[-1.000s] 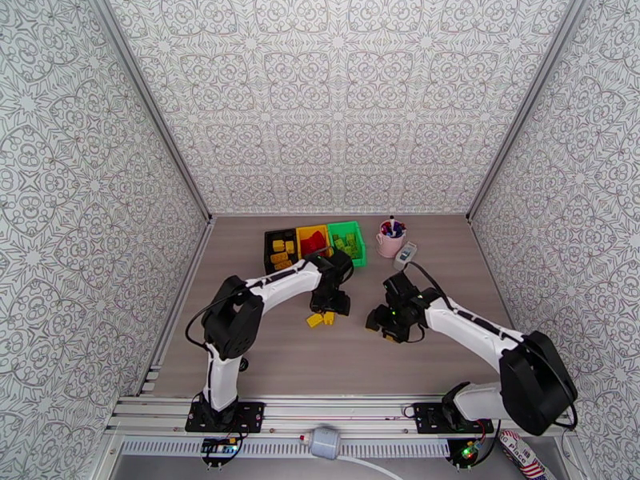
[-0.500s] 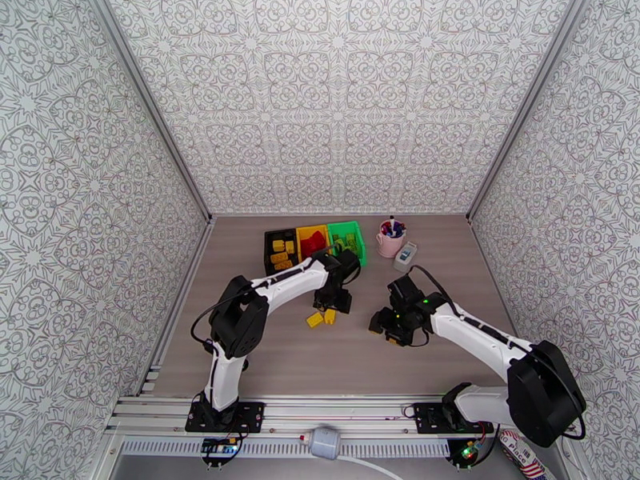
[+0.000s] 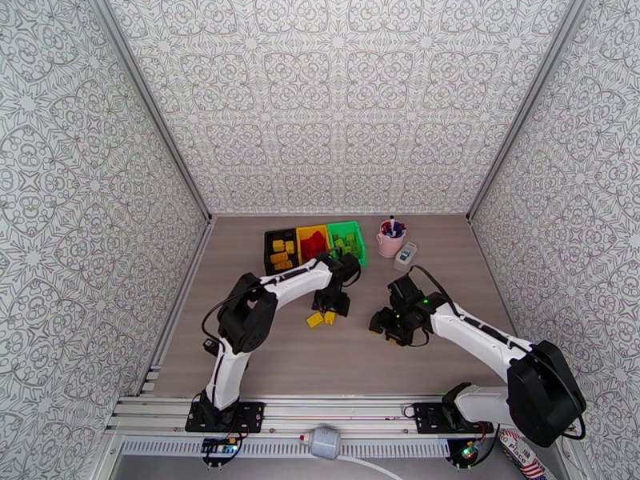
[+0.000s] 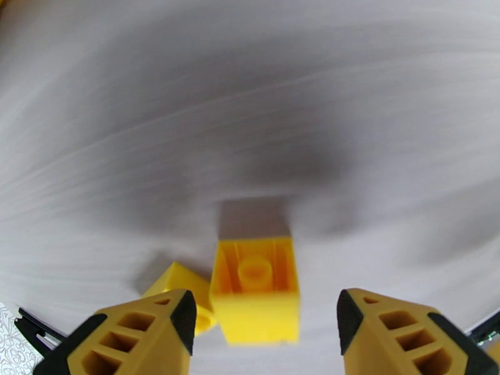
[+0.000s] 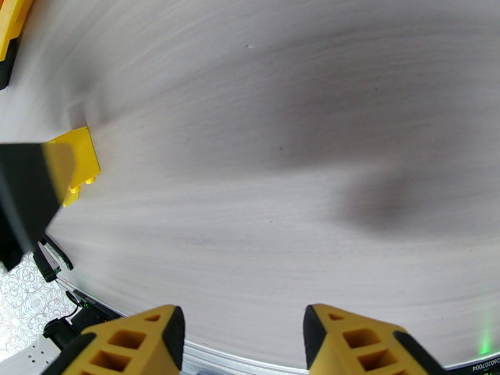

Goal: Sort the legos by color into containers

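We log: black bin (image 3: 267, 251) holds yellow legos (image 3: 280, 254), yellow bin (image 3: 312, 228) red, green bin (image 3: 345, 225) green. Pink cup (image 3: 390, 242) right of green bin. Two loose legos (image 3: 320, 318) on tabletop (image 3: 264, 354), near side of green bin. One squarish, hollow underside up, between spread left tool (image 4: 265, 314) fingers, untouched. Right tool (image 5: 244, 326) spread, empty.

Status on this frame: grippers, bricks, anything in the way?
Left gripper open astride yellow brick, not gripped. Right gripper open over bare table. Second yellow brick close beside the first, may crowd one finger.
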Available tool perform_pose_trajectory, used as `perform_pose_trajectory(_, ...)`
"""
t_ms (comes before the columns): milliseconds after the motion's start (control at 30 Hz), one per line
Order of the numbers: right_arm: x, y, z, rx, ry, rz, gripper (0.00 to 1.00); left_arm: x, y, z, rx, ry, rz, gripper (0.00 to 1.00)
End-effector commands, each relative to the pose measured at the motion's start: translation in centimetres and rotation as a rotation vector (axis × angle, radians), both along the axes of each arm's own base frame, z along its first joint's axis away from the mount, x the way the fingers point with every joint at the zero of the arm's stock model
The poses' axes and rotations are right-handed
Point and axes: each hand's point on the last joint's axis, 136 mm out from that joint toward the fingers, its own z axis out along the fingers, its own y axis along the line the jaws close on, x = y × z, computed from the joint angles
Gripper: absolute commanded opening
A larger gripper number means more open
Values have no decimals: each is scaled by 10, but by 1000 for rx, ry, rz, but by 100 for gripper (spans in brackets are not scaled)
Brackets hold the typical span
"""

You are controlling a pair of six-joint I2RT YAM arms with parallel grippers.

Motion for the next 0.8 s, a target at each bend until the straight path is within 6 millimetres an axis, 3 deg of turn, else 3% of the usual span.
perform_pose_trajectory(0,-3,-4,-1,-3,6,-20,55,5,-3,-3,-14,6,5,59)
perform_pose_trajectory(167,-2,-4,-1,-2,5,-23,55,10,-3,8,-20,-20,9,47)
perform_pose_trajectory(367,9,8,6,40,-13,-3,56,23,-8,43,-88,-73,17,34)
perform_pose_trajectory(600,41,57,39,251,-82,63,56,41,-7,77,-279,-86,104,32)
perform_pose_trajectory(767,67,99,68,387,-125,118,56,56,1,91,-433,-80,209,32)
